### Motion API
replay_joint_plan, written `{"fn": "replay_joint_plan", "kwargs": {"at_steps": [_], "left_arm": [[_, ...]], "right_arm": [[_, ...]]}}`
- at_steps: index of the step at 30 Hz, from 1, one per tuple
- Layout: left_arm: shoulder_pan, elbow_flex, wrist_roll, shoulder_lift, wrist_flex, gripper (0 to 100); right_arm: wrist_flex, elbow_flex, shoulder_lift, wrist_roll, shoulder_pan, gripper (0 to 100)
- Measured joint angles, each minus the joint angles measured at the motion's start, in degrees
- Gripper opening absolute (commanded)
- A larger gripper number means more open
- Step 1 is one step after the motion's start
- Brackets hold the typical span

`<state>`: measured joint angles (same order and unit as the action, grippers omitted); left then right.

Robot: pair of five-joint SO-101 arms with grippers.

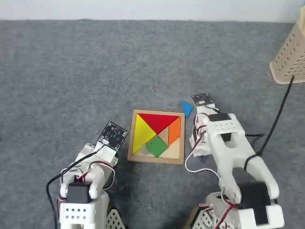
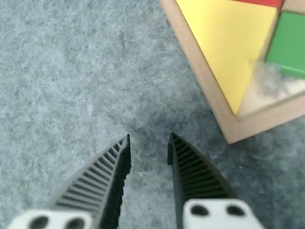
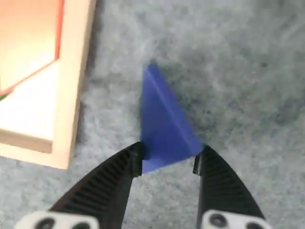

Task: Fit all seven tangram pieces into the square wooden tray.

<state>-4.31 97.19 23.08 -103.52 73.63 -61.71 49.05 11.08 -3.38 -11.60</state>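
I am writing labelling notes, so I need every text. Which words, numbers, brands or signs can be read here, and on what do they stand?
No text can be read.
The tray, the pieces in it and the blue triangle: plain, no print.
The two black boards on the arms: tiny marks, too small to read.
The basket: holes, no print.

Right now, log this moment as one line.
tray: partly filled | blue triangle: on carpet beside tray | right gripper: closed on blue triangle | left gripper: open, empty
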Motion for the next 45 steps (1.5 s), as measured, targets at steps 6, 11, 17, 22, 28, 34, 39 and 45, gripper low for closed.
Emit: {"fn": "replay_joint_plan", "kwargs": {"at_steps": [6, 11, 17, 22, 28, 34, 39, 45], "left_arm": [[0.0, 0.0, 0.0, 0.0, 0.0, 12], [0.0, 0.0, 0.0, 0.0, 0.0, 12], [0.0, 0.0, 0.0, 0.0, 0.0, 12], [0.0, 0.0, 0.0, 0.0, 0.0, 12], [0.0, 0.0, 0.0, 0.0, 0.0, 12], [0.0, 0.0, 0.0, 0.0, 0.0, 12], [0.0, 0.0, 0.0, 0.0, 0.0, 12], [0.0, 0.0, 0.0, 0.0, 0.0, 12]], "right_arm": [[2.2, 0.0, 0.0, 0.4, 0.2, 15.2], [3.8, 0.0, 0.0, 2.8, -0.1, 8.5], [3.2, -1.9, 0.0, -0.6, -0.1, 21.7], [0.6, -6.4, 0.0, -5.3, -0.1, 23.8], [0.2, -10.2, 0.0, -9.1, -0.1, 23.9], [0.2, -10.2, -5.7, -10.4, -0.3, 23.9], [1.3, -14.2, -16.0, -10.5, -0.6, 23.8], [0.7, -16.2, -17.8, -10.4, -0.4, 8.7]]}}
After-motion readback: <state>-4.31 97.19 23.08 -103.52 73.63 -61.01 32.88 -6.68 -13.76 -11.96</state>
